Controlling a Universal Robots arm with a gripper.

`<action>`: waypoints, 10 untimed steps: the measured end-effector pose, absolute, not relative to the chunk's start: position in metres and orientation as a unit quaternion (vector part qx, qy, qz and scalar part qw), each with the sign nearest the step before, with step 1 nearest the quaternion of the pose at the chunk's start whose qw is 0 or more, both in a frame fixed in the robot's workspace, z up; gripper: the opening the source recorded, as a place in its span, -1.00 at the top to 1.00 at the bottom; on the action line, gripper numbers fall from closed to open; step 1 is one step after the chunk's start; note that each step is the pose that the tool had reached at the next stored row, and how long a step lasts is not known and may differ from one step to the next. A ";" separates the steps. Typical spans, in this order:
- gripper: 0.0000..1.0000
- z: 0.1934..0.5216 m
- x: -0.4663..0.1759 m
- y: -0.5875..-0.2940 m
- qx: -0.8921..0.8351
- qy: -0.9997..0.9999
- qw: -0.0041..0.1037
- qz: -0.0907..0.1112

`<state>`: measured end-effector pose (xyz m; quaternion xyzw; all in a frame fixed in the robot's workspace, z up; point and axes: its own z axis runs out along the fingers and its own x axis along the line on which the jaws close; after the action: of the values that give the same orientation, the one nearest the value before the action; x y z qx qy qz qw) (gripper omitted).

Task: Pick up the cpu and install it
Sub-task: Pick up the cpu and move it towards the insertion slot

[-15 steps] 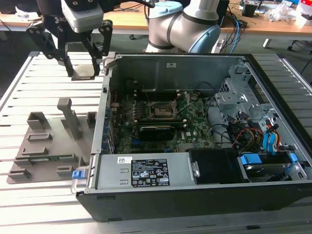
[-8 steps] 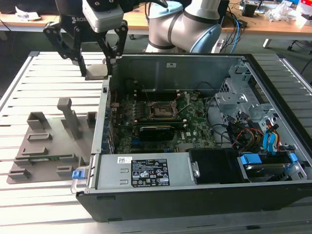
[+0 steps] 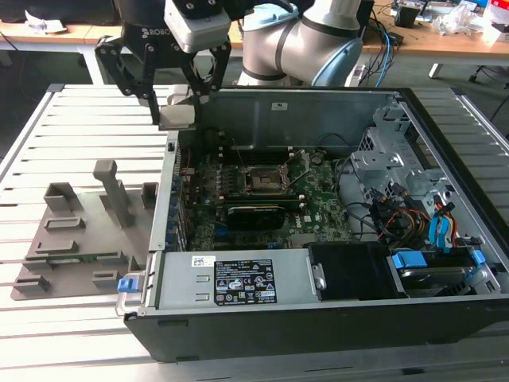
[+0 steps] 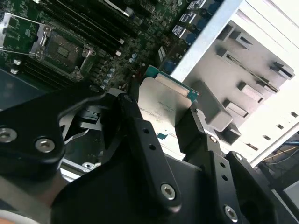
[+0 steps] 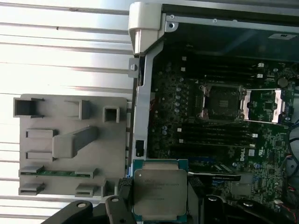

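Observation:
The cpu (image 5: 160, 191), a flat square chip with a silver-grey top and a thin green edge, is held between my black fingers (image 5: 196, 193). In the second wrist view the cpu (image 4: 163, 103) is clamped at two opposite edges by my gripper (image 4: 161, 119). In the exterior view my gripper (image 3: 175, 99) hangs above the far corner of the open computer case (image 3: 163, 207), on the exterior view's left. The empty socket (image 3: 262, 181) lies on the motherboard inside, away from the chip. The socket (image 5: 222, 100) has its metal frame folded open, as also seen in the second wrist view (image 4: 63, 46).
A grey fixture tray (image 3: 79, 231) with slots and posts lies on the slatted table beside the case; a green strip (image 5: 56, 171) sits in one slot. Inside the case are a power supply (image 3: 231, 282), a drive cage (image 3: 390, 159) and bundled cables (image 3: 413, 219).

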<state>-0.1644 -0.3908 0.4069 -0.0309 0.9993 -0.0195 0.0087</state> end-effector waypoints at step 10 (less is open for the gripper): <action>-0.09 0.407 -0.119 -0.390 -0.031 0.999 0.007 -0.020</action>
<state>-0.1191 -0.3897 0.4069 -0.0310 0.9993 -0.0200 0.0074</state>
